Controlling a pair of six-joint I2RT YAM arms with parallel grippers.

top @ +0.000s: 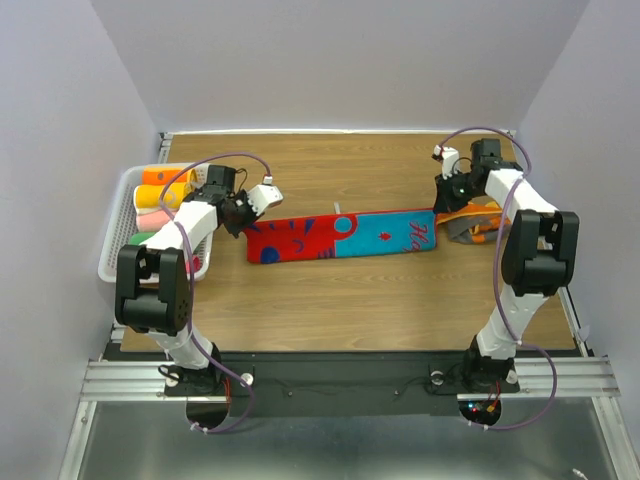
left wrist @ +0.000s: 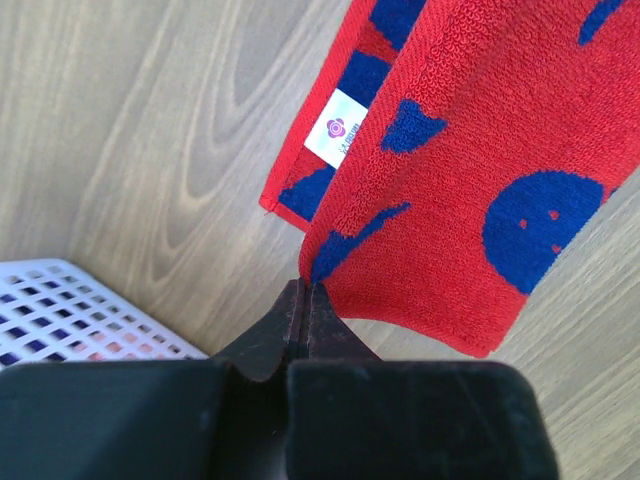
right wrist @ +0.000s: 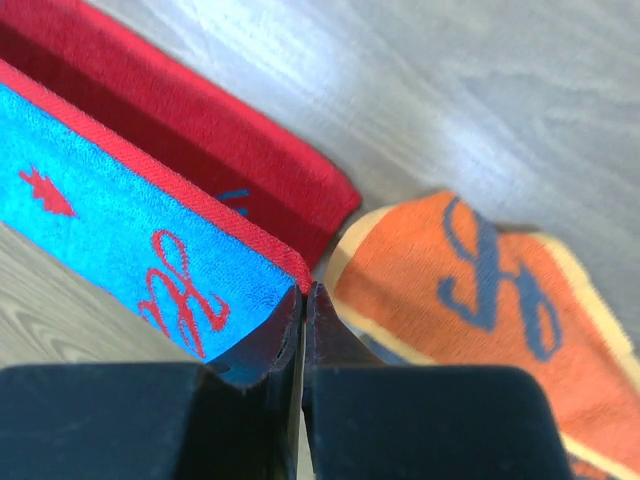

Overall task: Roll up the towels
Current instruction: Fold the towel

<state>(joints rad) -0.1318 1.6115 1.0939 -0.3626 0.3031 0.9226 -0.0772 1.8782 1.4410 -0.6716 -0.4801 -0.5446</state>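
Long towel (top: 340, 237): narrow strip stretched left to right across mid-table. The left half is red with dark blue shapes. The right half is bright blue with red marks and red script, edged in red. Terry pile. It is doubled lengthwise, and both wrist views show a second layer beside the first. A small white label (left wrist: 333, 128) with a flower mark sits on the red edge.

Left gripper (left wrist: 303, 290): jaws pressed together, pinching the red end's corner. Right gripper (right wrist: 305, 290): jaws together, clamped on the blue end's corner.

Hard to make out:
- Cannot tell whether the middle of the strip rests on the table (top: 350, 310) or hangs just off it.
- The orange towel (right wrist: 480, 300), with blue script and a pale border, lies crumpled just beyond the blue end. From above, the right arm covers much of it.
- The left arm hides part of the basket (top: 118, 240), and with it part of the rolls (top: 160, 177) inside.
- The label's print is too small to read.

Count:
- Two arms.
- One basket at the left edge.
- One stretched towel and one crumpled towel.
- Five rolls showing: orange, yellow, pink, green, red.
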